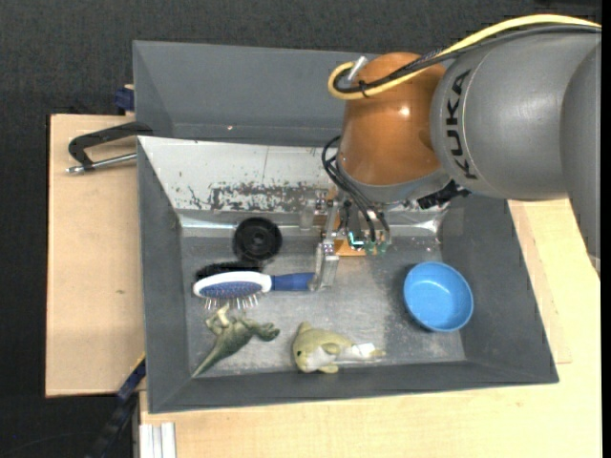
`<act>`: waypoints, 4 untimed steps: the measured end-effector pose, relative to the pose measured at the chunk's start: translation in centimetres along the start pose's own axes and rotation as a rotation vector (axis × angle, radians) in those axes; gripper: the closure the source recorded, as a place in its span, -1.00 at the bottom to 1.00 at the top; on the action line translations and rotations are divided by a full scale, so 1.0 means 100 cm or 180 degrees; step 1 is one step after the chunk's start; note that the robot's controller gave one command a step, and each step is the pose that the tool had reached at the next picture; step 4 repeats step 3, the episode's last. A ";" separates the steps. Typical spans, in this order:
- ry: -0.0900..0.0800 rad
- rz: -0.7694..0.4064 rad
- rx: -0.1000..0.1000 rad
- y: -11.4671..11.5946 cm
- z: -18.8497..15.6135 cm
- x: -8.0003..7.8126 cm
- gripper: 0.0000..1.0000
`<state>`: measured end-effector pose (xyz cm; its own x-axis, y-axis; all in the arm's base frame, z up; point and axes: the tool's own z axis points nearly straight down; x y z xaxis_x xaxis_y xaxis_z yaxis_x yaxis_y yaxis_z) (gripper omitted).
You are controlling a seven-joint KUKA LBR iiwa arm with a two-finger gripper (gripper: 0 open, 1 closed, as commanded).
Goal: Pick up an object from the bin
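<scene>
In the camera view, the blue and white brush [239,286] is seen lying left of centre in the bin [162,256]. It is best grasped squarely across its narrow handle. The gripper [329,260] is placed at the handle's end. Whether it is open, closed or touching cannot be told.

The arm [520,103] runs out of my picture at the right edge, so its upper joints are cut off. Its orange cover [387,127] hides a stretch of the back wall of the bin [162,256]. The tool [326,273] stands in front of the right end of the blue brush handle [291,282], and I cannot tell whether the two touch. The black round thing [257,238] near that handle is too small for me to name.
</scene>
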<state>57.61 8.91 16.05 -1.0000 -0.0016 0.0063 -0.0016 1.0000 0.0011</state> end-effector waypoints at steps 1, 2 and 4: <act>-0.0041 -0.0350 -0.0005 0.036 0.090 0.002 -1.00; -0.0077 -0.0337 -0.0010 0.035 0.084 -0.002 1.00; -0.0063 -0.0452 0.0002 0.012 -0.043 -0.004 1.00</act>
